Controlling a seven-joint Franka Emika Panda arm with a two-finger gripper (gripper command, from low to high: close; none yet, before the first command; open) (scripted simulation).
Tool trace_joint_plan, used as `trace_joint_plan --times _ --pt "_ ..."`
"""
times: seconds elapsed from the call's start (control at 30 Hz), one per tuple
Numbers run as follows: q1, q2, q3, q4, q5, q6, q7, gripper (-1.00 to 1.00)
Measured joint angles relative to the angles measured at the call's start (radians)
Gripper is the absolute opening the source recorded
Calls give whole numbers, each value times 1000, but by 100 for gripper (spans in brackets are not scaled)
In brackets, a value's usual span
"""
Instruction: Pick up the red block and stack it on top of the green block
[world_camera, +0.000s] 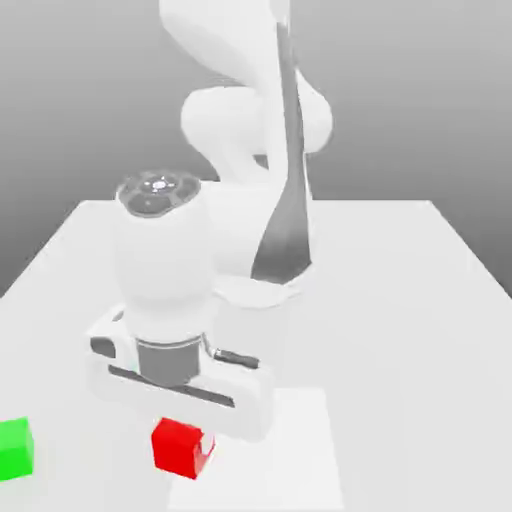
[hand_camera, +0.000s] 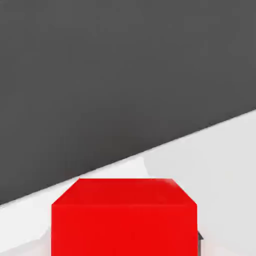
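One red block (world_camera: 181, 447) sits gripped directly beneath the tool (world_camera: 190, 440).

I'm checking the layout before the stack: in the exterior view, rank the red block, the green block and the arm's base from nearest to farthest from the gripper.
1. Red block: right at the gripper, under the hand.
2. Green block: on the table toward the exterior view's left edge.
3. Arm's base: behind the hand, farther back on the table.

red block (hand_camera: 123, 220) close up, white table (hand_camera: 210, 150)
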Motion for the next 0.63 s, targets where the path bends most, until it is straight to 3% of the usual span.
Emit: trace_joint_plan --times 0.17,0.27,0.3,0.5,0.63 --pt "-116 17 -135 78 61 -68 132 -100" --pt "-167 114 -135 106 122 -5 131 -100" --pt "-178 145 -125 109 139 22 122 100" --pt "-184 161 -120 111 147 35 118 100" --pt "-159 64 -156 106 95 -54 156 100"
